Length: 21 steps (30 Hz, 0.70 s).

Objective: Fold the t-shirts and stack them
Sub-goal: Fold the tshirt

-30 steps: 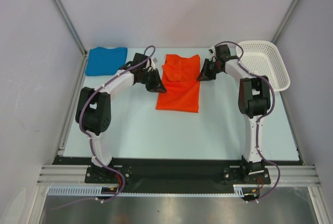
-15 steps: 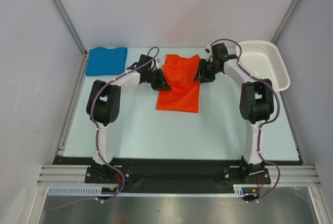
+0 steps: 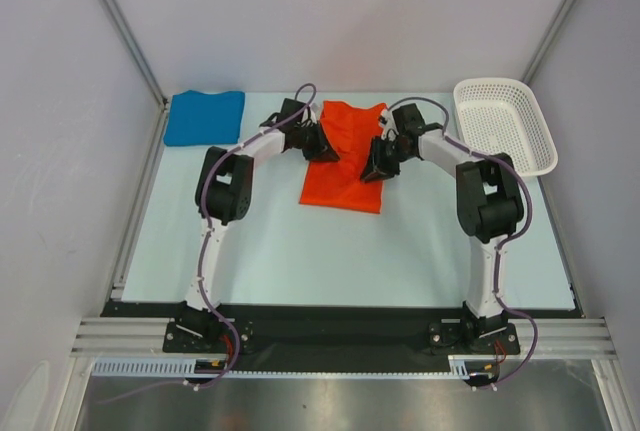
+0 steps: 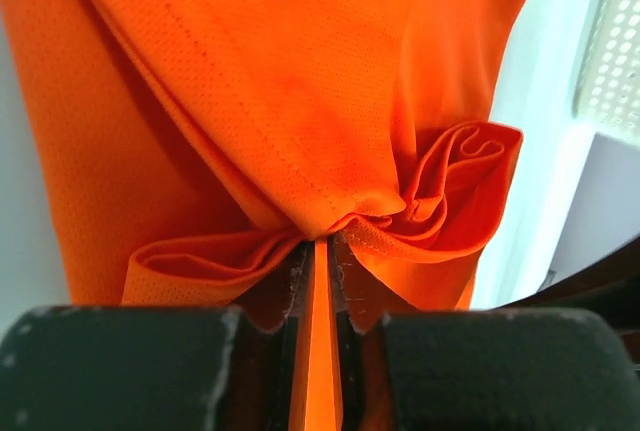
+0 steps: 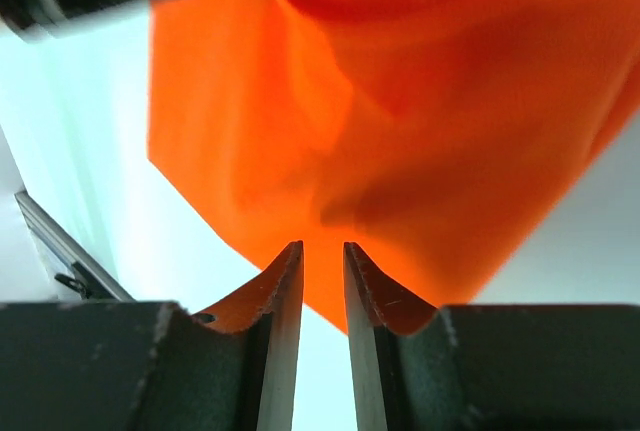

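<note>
Orange-red t-shirt (image 3: 340, 179) tight within left end effector (image 4: 318, 243); right end effector (image 5: 322, 246) narrowly ajar, unladen; basket (image 3: 505, 126) apart.

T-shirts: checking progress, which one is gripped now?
The orange one, mid-table, pinched by the left end effector; the blue one lies untouched at the far-left corner.

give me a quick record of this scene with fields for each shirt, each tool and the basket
orange-red t-shirt: mid table, partly folded, far end spread out beyond the two grippers
blue t-shirt: compact rectangle in the far left corner, no tool on it
left tool: shut on a gathered fold of the orange-red t-shirt
right tool: jaws slightly apart at the shirt's right side, no cloth seen between them
basket: white, far right corner
stack: not yet made, shirts lie apart
</note>
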{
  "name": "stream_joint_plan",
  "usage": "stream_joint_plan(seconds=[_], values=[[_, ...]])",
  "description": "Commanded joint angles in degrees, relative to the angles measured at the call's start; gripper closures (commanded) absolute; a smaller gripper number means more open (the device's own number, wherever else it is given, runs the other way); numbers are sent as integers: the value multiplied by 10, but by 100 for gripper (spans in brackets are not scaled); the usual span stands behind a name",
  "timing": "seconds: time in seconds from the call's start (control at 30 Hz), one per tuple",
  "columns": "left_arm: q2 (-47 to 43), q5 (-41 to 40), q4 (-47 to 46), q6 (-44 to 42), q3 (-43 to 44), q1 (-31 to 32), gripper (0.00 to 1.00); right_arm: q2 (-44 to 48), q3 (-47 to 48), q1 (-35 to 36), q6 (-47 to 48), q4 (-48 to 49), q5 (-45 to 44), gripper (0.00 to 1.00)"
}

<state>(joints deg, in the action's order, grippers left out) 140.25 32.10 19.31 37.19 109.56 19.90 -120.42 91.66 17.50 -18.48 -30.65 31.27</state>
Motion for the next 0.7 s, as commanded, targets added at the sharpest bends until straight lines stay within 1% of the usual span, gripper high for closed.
stream_joint_plan(seconds=[0.0,0.03,0.1,0.2,0.27,0.3,0.37,0.4,0.43,0.5,0.53,0.6,0.63,0.67], values=[[16,2,-1,24,46,-11,87,59,-45,-6,-2,22,25,72],[19,2,-3,31,46,-13,87,76,-75,-10,-6,36,24,72],[22,2,-6,35,48,-17,87,85,-103,-20,-12,54,31,72],[19,8,2,33,57,-19,86,64,-112,-32,-7,58,40,72],[3,5,6,20,47,-18,81,52,-111,-35,-7,61,34,72],[-20,1,13,14,43,-18,78,48,-106,-40,-9,54,25,72],[-53,-4,13,-7,15,-16,69,44,-111,-45,-10,44,34,72],[-90,-6,19,-17,6,-15,65,54,-115,-45,-9,45,35,72],[-107,-6,22,-34,-12,-15,58,62,-120,-44,-7,46,32,71],[-145,-13,33,-56,-29,-12,55,90,-139,-42,-7,48,31,70],[-182,-17,44,-76,-53,-11,53,98,-143,-42,-7,39,32,69],[-221,-28,60,-97,-81,-12,50,127,-162,-43,-9,31,37,64],[-238,-42,72,-117,-115,-12,47,139,-172,-44,-10,27,35,57],[-273,-48,78,-125,-133,-14,45,149,-183,-46,-18,30,41,54]])
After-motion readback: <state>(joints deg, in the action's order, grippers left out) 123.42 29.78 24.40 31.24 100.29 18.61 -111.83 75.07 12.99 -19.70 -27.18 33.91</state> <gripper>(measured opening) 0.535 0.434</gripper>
